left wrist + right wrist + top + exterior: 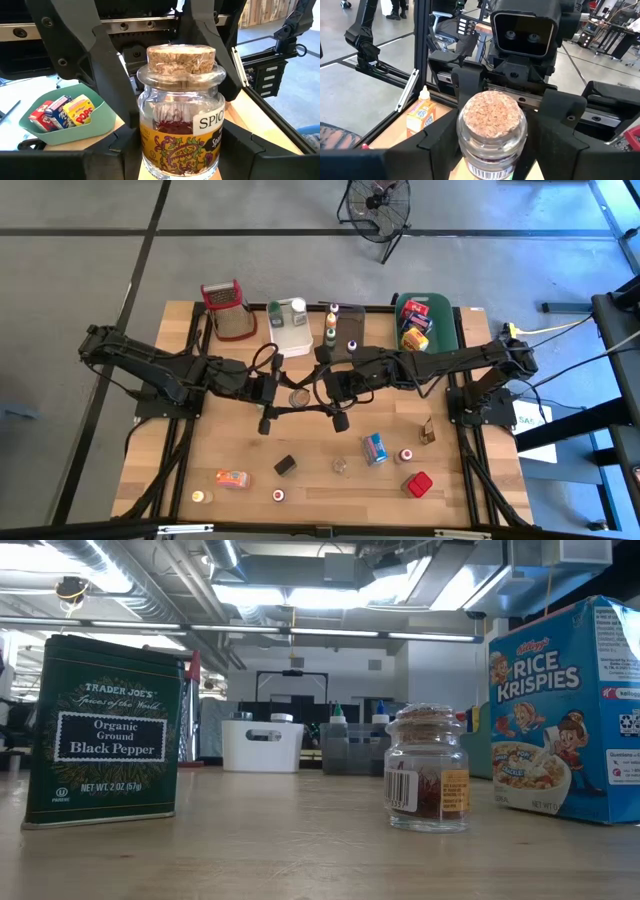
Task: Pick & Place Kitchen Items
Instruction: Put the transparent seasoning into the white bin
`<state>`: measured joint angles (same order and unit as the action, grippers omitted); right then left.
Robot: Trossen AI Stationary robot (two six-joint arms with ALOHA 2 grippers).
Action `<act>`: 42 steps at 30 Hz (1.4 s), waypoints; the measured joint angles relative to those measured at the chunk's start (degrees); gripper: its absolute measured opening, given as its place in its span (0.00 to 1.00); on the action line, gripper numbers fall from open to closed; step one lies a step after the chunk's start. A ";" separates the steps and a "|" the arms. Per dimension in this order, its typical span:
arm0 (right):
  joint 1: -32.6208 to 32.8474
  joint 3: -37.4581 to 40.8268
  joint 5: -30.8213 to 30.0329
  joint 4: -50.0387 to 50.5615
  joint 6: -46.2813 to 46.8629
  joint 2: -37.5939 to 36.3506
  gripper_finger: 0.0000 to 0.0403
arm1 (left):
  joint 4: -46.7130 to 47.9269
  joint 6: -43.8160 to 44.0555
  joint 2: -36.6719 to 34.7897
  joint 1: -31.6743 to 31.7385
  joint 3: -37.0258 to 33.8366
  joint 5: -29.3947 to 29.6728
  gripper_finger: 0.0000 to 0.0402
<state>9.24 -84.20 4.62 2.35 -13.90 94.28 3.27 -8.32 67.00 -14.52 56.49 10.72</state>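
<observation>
- A cork-stoppered glass spice jar (179, 107) is seen mid-table, slightly toward the back edge; "SPIC" can be read on its label, and red threads are visible inside.
- The jar is flanked by the fingers of both the left gripper (283, 396) and the right gripper (322, 394), which meet over it from opposite sides; the fingers of each stand apart around the jar, but whether they press on the glass cannot be told.
- At the back right corner, a green tub (442, 316) holds small cereal boxes; "POPS" is legible on a yellow one (80, 110).
- In the low view, a dark green tin (104, 732) reads "Trader Joe's Organic Ground Black Pepper", beside a second small spice jar (427, 769) and a blue "Rice Krispies" box (567, 710).
- A white tub (291, 327) with bottles and a red-topped grater (228, 310) sit along the back edge.
</observation>
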 joint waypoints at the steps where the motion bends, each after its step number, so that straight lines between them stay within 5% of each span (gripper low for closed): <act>1: 0.11 0.00 0.02 -0.02 -0.28 0.00 0.57 | 0.00 -0.02 0.00 0.00 0.00 0.00 0.47; 34: 4.58 0.00 -3.19 -11.96 -11.81 -0.09 0.59 | -16.35 -13.88 0.00 -4.94 -0.04 6.56 0.47; 42: 4.58 0.00 -3.24 -12.85 -12.05 -0.11 0.50 | -17.06 -15.06 0.00 -4.94 -0.07 7.28 0.47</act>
<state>13.82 -84.20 1.39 -10.50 -25.96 94.17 -13.79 -23.38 67.00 -19.46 56.42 18.00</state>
